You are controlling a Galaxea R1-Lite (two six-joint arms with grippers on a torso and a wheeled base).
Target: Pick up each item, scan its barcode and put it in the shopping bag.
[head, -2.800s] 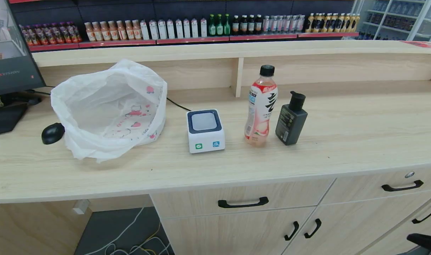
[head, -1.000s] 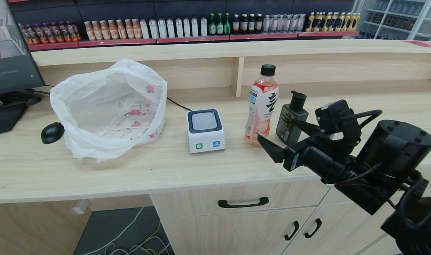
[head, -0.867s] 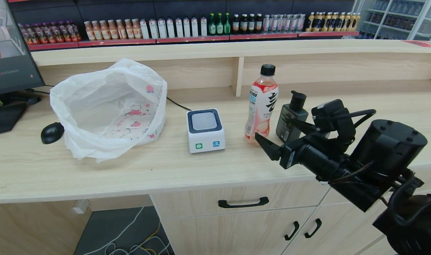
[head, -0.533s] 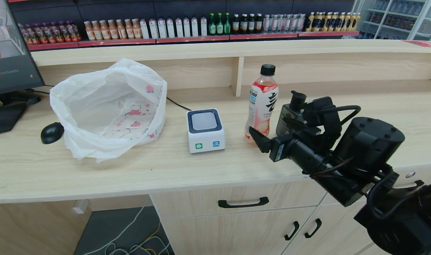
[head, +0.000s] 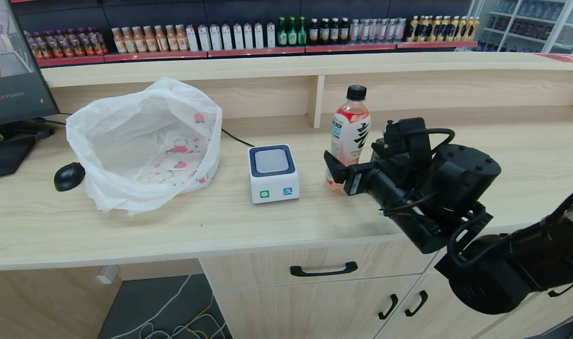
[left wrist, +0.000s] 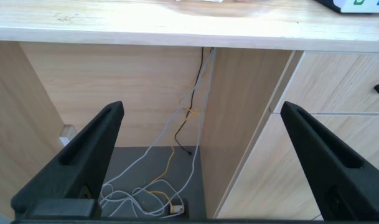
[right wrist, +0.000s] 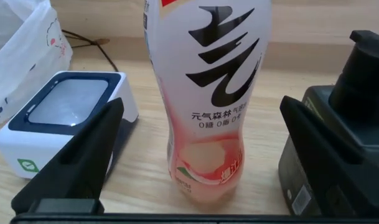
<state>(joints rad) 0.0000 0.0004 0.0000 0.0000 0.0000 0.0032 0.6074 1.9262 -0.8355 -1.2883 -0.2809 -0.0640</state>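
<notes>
A pink drink bottle (head: 347,127) with a black cap stands on the wooden counter (head: 220,221), right of the white scanner (head: 273,172). My right gripper (head: 348,162) is open at the bottle's lower half. In the right wrist view the bottle (right wrist: 205,93) stands between the two fingers (right wrist: 83,162), a little ahead of their tips. The dark pump bottle (right wrist: 345,143) stands just beside it, partly behind one finger. The white shopping bag (head: 143,136) gapes open at the left. My left gripper (left wrist: 201,112) is open below the counter's front edge, holding nothing.
A black mouse (head: 70,176) and a monitor (head: 13,89) sit left of the bag. A raised shelf with a divider (head: 316,101) bounds the counter's back. Drawers with black handles (head: 323,270) are below, and cables (left wrist: 177,180) lie on the floor.
My right arm came in from the lower right and moved forward and left. Its open fingers have gone from beside the pump bottle to either side of the pink bottle.
</notes>
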